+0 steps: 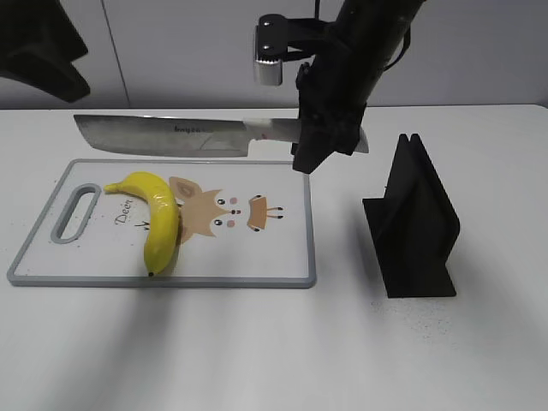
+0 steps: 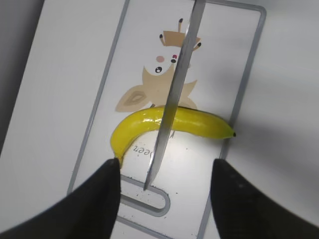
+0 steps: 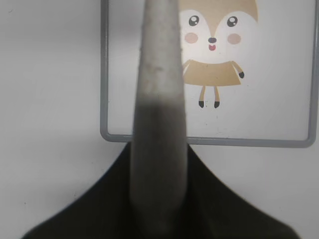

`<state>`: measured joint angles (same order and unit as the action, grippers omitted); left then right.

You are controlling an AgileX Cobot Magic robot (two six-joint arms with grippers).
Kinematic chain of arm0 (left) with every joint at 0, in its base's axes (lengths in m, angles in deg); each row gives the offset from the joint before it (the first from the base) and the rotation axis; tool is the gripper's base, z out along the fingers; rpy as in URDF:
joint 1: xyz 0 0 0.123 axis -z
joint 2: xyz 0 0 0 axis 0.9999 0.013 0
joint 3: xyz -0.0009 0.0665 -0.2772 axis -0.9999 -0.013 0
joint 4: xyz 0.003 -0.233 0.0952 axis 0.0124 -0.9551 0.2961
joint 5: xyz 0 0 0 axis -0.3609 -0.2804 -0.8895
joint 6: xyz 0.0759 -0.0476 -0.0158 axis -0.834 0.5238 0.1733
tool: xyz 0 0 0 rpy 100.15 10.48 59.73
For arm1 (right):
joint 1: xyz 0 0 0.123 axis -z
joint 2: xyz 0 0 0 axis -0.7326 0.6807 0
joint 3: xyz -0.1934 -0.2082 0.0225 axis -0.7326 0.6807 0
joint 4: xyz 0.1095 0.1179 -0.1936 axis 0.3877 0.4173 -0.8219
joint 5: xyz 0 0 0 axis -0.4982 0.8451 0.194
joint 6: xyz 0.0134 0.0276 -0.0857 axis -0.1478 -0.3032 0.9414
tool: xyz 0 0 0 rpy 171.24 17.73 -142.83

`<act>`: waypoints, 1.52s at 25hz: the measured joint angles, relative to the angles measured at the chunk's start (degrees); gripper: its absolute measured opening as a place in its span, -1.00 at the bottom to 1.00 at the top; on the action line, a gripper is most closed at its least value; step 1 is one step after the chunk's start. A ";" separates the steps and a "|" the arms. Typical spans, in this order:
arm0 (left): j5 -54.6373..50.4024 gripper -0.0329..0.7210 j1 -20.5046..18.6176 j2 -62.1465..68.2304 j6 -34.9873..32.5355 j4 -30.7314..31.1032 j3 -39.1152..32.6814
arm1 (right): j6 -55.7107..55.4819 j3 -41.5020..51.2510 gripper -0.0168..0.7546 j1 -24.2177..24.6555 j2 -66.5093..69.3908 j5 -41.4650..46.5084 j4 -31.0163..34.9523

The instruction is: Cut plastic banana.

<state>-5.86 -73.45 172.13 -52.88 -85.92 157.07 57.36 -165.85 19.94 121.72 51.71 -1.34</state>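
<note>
The plastic banana [image 1: 158, 218] is glossy yellow and lies curved on the left half of the cutting board [image 1: 257, 257]. My right gripper [image 1: 321, 141] is shut on the handle of a large knife [image 1: 171, 137]. The blade points left and hangs in the air over the board's far edge, clear of the banana. In the right wrist view the knife [image 3: 159, 74] runs up between the jaws of the right gripper [image 3: 159, 164]. My left gripper [image 2: 164, 199] hangs open high over the board's handle slot. From there the blade [image 2: 179, 74] crosses in front of the banana [image 2: 199, 123].
A black knife stand [image 1: 415, 223] is on the table to the right of the board. The left arm [image 1: 38, 43] shows as a dark shape in the top left corner. The board carries a printed deer [image 3: 212, 45] and a handle slot [image 1: 75, 212].
</note>
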 joint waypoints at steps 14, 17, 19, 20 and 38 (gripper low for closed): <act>4.05 0.48 2.05 9.39 -0.20 2.29 0.10 | 0.16 -0.40 -0.48 -0.69 0.65 -3.99 0.63; 4.33 0.42 2.05 11.37 -0.20 2.98 0.10 | 0.23 -0.40 -0.48 -0.69 0.65 -4.15 1.33; 4.98 0.36 2.05 11.92 -0.20 3.13 0.10 | 0.23 -0.40 -0.48 -0.69 0.65 -4.59 1.45; 5.11 0.31 2.05 11.99 -0.20 3.13 0.10 | 0.23 -0.40 -0.48 -0.69 0.65 -4.83 1.55; 7.93 -0.86 1.81 17.46 -0.83 2.97 0.21 | 1.74 -0.63 -0.48 -0.75 4.35 -8.73 0.14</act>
<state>2.07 -71.64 189.59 -53.72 -82.95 157.28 59.09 -166.48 19.19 126.07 42.98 -1.20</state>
